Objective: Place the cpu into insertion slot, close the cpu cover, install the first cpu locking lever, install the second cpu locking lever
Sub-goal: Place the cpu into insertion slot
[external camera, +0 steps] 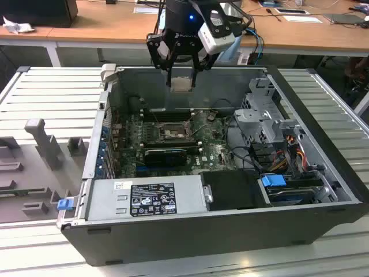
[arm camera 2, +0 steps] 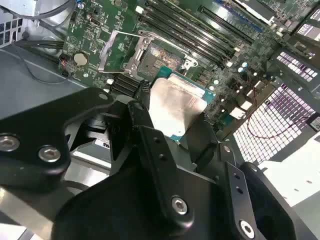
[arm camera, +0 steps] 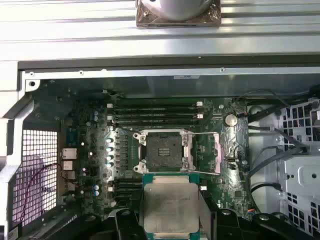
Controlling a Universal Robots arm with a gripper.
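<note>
My gripper [external camera: 181, 76] hangs above the open computer case and is shut on the cpu [external camera: 181, 85], a flat square chip with a silvery top. Both wrist views show the cpu [arm camera 2: 175, 107] [arm camera: 171, 210] clamped by its edges between the black fingers [arm camera 2: 145, 130]. The insertion slot [arm camera: 162, 150] [arm camera 2: 162, 56] [external camera: 170, 134] lies bare on the green motherboard, below the chip and apart from it. The cpu cover [arm camera 2: 120, 52] is swung up beside the slot. A thin wire lever [arm camera: 206, 134] stands out on the same side.
Black RAM slots [arm camera: 155, 112] run beside the socket, and a black graphics card [external camera: 165, 154] lies on its other side. A power supply [external camera: 144, 199] fills the near case corner. A drive cage with cables [external camera: 268, 121] stands on the exterior view's right. The case walls [external camera: 184, 69] ring the board.
</note>
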